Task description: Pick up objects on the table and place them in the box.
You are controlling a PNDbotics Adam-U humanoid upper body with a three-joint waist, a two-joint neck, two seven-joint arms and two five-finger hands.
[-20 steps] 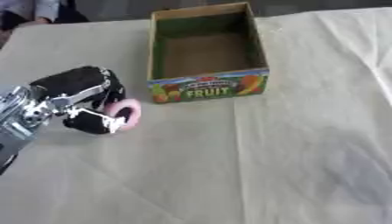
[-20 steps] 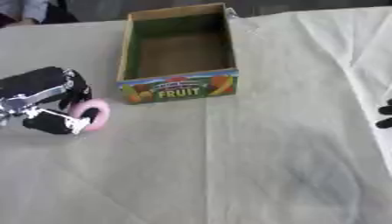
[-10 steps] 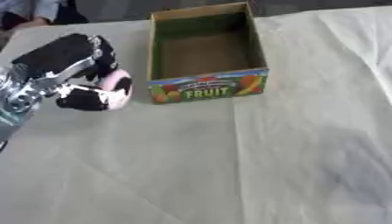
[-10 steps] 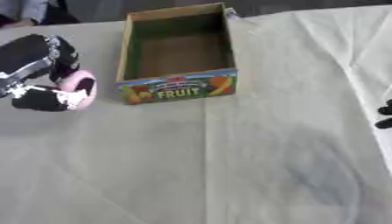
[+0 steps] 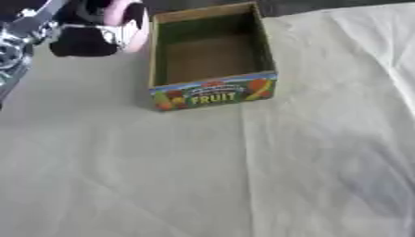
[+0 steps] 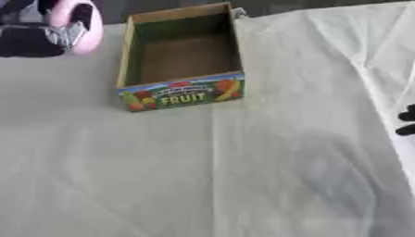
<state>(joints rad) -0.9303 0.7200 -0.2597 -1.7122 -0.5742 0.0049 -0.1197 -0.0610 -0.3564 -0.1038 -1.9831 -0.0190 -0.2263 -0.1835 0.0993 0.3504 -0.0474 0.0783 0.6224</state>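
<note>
1. We hold a pink ring in our left hand, fingers curled round it. It is up off the table, at the upper left of both views, just beside the left wall of the box and not yet over its opening.

2. The box is a cardboard one, open on top, with "FRUIT" and pictured fruit printed on its near wall. It stands on the table at the far middle. As far as we can see its brown floor is bare: nothing has gone in yet.

3. We judge the task to be mid-carry on this piece. The pick is done; what is left is to bring the ring across the left wall, over the opening, and let it go inside.

4. We see no other loose objects on the table, so this ring may be the only thing left to place, though the edges of the table lie out of view.

5. Of our right hand only dark fingertips show at the right edge of the right eye view, idle and well apart from the box. We cannot tell whether those fingers are straight or curled.

6. The table is covered by a pale cream cloth, lightly creased. Beyond its far edge only a dark strip of the room shows.
</note>
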